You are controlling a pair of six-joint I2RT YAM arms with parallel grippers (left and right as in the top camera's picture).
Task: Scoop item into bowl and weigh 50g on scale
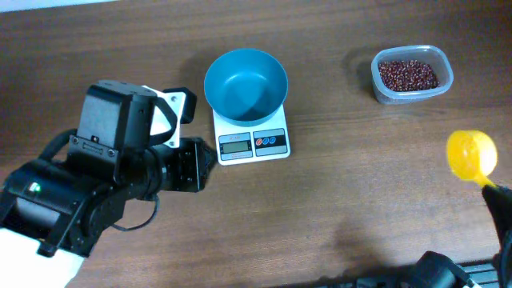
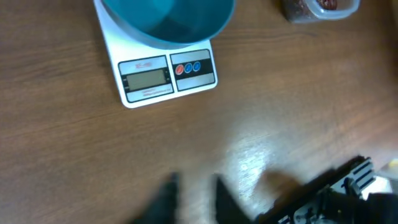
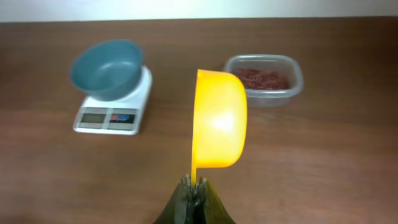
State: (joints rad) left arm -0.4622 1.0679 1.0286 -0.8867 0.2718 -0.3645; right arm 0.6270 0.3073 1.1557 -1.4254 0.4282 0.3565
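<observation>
The teal-blue bowl (image 1: 246,84) sits empty on the white scale (image 1: 251,142), also in the left wrist view (image 2: 168,78) and right wrist view (image 3: 112,111). The red-brown beans (image 1: 407,74) lie in a clear tub (image 1: 412,74) at the far right, also in the right wrist view (image 3: 264,78). My right gripper (image 3: 195,185) is shut on the handle of a yellow scoop (image 3: 217,118), held above the table near the right edge (image 1: 472,154). My left gripper (image 2: 194,196) is nearly shut and empty, just left of the scale's front.
The left arm's black body (image 1: 88,184) fills the lower left of the table. The right arm (image 1: 500,216) stands at the lower right edge. Bare wooden table (image 1: 344,200) lies between scale and scoop.
</observation>
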